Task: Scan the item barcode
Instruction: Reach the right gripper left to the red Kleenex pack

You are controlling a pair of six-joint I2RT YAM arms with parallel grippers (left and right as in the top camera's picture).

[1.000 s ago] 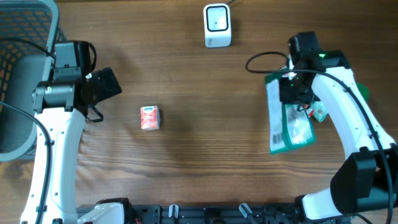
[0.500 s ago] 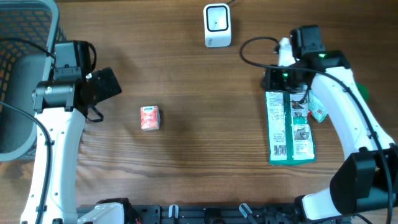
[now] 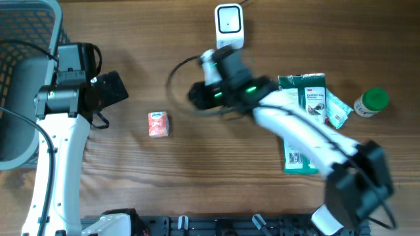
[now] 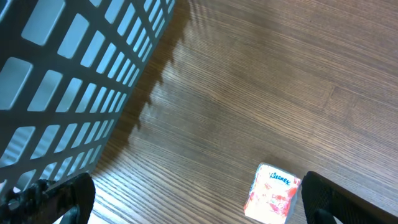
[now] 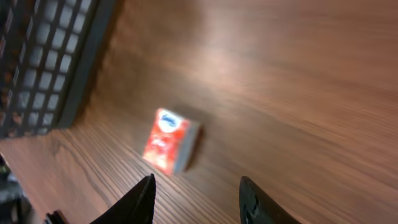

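Kleenex pack (image 3: 157, 123) is lying flat on the table, out from the scanner (image 3: 229, 26) toward my left arm's side and closer to the base. The right gripper (image 5: 196, 202) sits roughly between scanner and pack, about half open with nothing in it. The pack is ahead of it, long axis roughly along my approach, so I'd pinch across the short side. The left gripper (image 4: 196, 205) is wide open and empty, about as close.
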